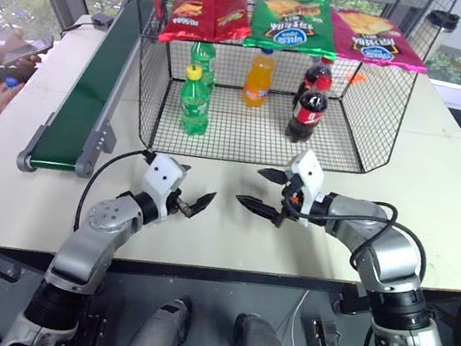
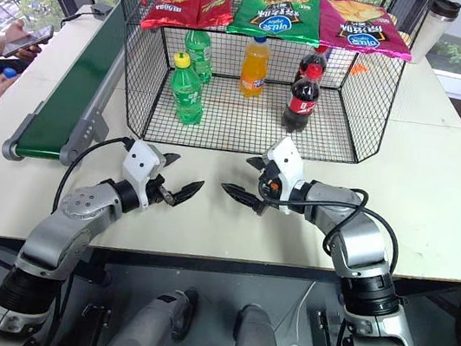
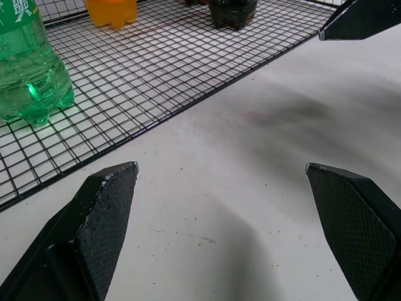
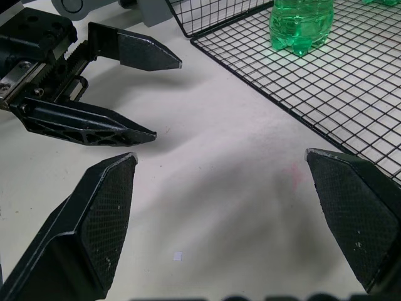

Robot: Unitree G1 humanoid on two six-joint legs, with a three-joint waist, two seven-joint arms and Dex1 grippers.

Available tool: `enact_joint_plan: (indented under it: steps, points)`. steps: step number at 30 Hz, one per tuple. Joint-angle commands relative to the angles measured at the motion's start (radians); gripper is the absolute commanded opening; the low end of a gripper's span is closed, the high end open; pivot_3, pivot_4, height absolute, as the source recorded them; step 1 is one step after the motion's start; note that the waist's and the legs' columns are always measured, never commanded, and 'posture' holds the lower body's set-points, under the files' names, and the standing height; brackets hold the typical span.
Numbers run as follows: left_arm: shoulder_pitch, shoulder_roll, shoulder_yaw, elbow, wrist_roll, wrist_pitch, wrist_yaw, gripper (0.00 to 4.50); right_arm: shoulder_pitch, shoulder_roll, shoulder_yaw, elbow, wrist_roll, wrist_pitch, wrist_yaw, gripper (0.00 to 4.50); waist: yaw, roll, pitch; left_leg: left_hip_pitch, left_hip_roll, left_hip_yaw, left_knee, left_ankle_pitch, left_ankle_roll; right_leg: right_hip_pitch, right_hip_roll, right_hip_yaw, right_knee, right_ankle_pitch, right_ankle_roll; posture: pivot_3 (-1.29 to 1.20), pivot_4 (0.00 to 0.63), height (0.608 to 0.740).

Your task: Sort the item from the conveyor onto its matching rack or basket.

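The orange soda bottle (image 1: 259, 78) with a blue cap stands upright on the mesh floor of the black wire cage (image 1: 358, 114), toward the back middle. The dark green conveyor (image 1: 90, 89) runs along the table's left side with nothing on its belt. My left gripper (image 1: 196, 187) and right gripper (image 1: 249, 185) hover over the white table just in front of the cage, tips facing each other a short way apart. Both are open with nothing between their fingers. The right wrist view shows the left gripper (image 4: 125, 94) spread wide beside the cage edge.
Inside the cage stand two green bottles (image 1: 194, 101) on the left and two cola bottles (image 1: 308, 108) on the right. Three chip bags (image 1: 289, 22) lie on its top shelf. A person's hands with a phone (image 1: 22, 48) are at the far left. A dark-lidded cup (image 1: 437, 30) stands at the back right.
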Motion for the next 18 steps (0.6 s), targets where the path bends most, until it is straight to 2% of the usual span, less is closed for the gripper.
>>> enact_joint_plan:
  steps: [1,18]
  points:
    - [-0.001,-0.003,0.017,-0.040,-0.024,-0.043,-0.018,4.50,-0.003,-0.006,-0.022,-0.042,0.012,-0.009,-0.003,4.44,0.000,0.000,0.000,0.000,0.000,0.000,0.000,0.000,0.000,0.000,0.000,0.000,0.000,0.000,0.000,0.00,0.150,0.739]
    - [-0.007,0.019,0.004,-0.043,-0.023,-0.017,-0.015,4.50,0.003,-0.011,-0.023,-0.052,0.017,-0.006,-0.004,4.44,0.000,0.000,0.000,0.000,0.000,0.000,0.000,0.000,0.000,0.000,0.000,0.000,0.000,0.000,0.000,0.00,0.150,0.739]
